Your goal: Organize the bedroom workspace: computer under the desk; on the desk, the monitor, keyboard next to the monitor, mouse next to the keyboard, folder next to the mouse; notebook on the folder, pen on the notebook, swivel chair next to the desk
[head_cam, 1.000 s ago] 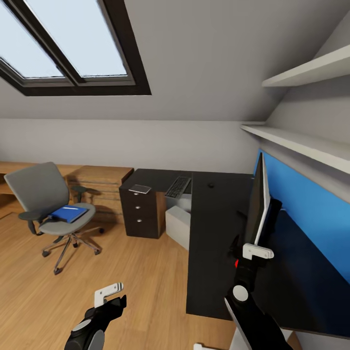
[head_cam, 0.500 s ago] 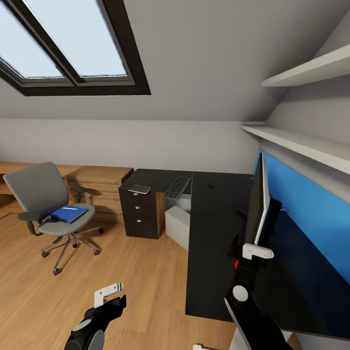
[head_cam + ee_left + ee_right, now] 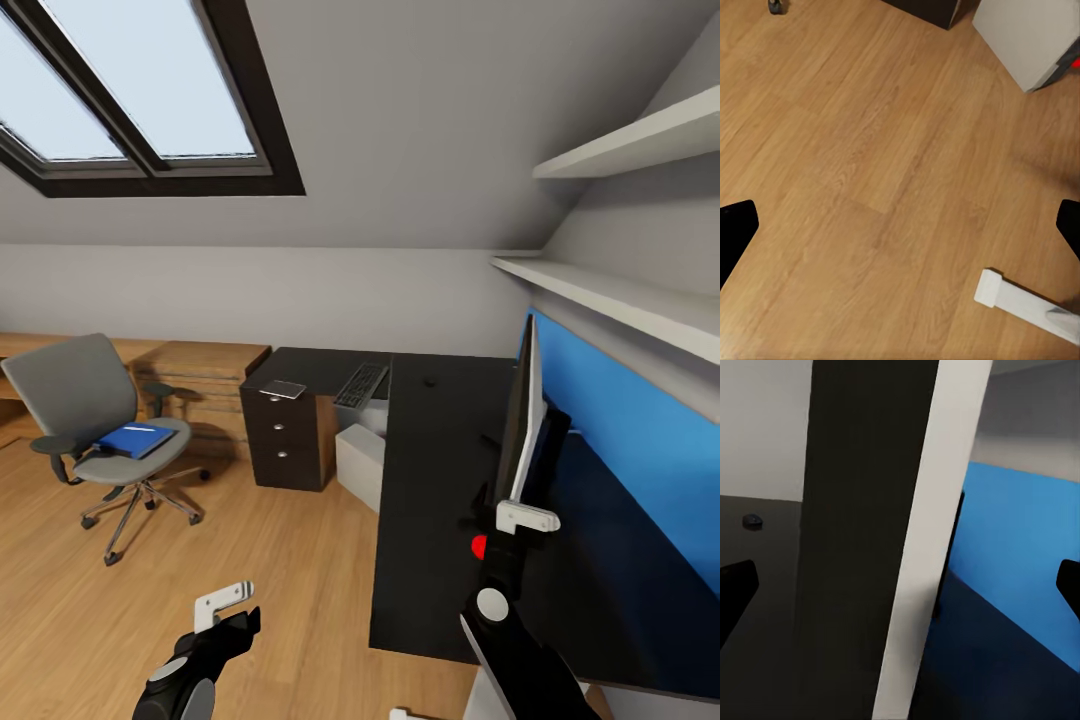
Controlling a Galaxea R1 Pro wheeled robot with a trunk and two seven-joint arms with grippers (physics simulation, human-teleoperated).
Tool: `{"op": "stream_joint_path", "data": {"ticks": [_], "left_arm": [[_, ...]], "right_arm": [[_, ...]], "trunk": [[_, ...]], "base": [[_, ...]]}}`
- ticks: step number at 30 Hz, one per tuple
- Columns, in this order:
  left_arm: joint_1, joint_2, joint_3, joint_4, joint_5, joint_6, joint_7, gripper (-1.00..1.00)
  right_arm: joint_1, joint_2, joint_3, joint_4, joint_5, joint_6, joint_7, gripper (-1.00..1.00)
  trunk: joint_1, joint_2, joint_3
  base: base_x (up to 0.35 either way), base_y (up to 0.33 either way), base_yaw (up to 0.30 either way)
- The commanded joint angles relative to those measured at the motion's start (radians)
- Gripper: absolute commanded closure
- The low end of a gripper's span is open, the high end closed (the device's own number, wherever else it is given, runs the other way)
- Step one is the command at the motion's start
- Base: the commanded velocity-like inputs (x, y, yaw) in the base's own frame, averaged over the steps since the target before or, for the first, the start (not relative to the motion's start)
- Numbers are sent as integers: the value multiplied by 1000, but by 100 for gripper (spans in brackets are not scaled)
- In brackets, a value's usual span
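Right end effector (image 3: pixel 520 500) straddles edge of thin black widescreen monitor (image 3: pixel 522 420), fingers wide, likely to steady it upright on glossy black bench (image 3: pixel 440 500). Left end effector (image 3: pixel 225 605) spread, idle over floor. Bright blue folder (image 3: pixel 135 439) on grey chair (image 3: pixel 90 400), 9 o'clock.

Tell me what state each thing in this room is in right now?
monitor: upright on the desk, seen edge-on.
keyboard: flat on the desk.
mouse: on the desk.
folder: lying on the swivel chair seat.
computer: on the floor under the desk.
left tool: open, empty.
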Motion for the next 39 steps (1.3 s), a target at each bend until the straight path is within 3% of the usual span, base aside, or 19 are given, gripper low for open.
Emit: {"op": "stream_joint_path", "data": {"ticks": [1, 19, 39], "left_arm": [[-1, 0, -1, -1, 11, 2, 10, -100], [-1, 0, 4, -2, 11, 2, 9, -100], [-1, 0, 5, -3, 12, 2, 9, -100]], "right_arm": [[-1, 0, 1, 1, 3, -2, -5, -100], [-1, 1, 1, 2, 3, -2, -4, -100], [-1, 1, 30, 2, 2, -2, -5, -100]], "trunk": [[0, -1, -1], [0, -1, -1], [0, -1, -1]], "base": [[0, -34, 0], [-7, -271, 0], [-31, -39, 0]]}}
